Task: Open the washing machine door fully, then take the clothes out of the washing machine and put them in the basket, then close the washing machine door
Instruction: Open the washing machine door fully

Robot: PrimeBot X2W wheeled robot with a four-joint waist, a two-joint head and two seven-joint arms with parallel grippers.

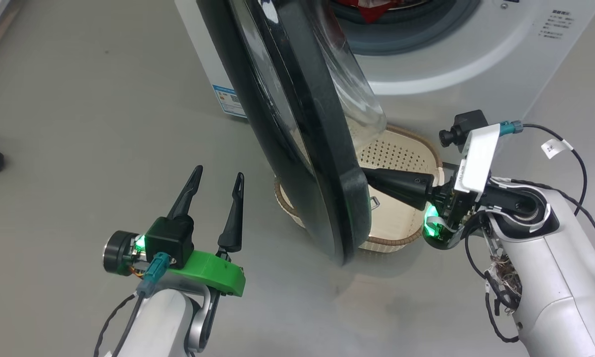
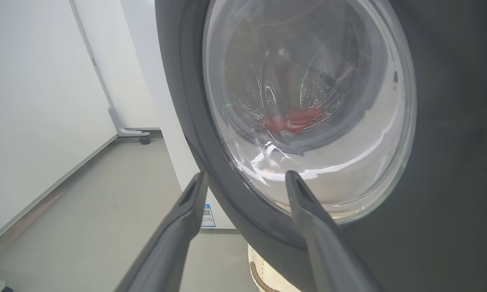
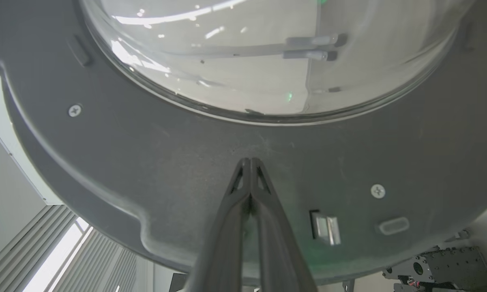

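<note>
Head view showed the right arm stretched leftward, the right gripper [image 1: 371,176] with fingers pressed shut, tips against the inner face of the washing machine door [image 1: 297,124], which stood part open, edge-on, over the basket [image 1: 401,148] on the floor [image 1: 79,124]. The left gripper [image 1: 219,172] hovered outside the door, fingers spread, empty. Red clothes [image 1: 371,11] lay inside the washing machine [image 1: 475,54]

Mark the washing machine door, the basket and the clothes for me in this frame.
washing machine door [image 1: 327,148]: head view, on the black ring's inner face.
basket [image 1: 396,153]: head view, on the perforated inner wall.
clothes [image 1: 371,12]: head view, on the red fabric in the drum opening.
</note>
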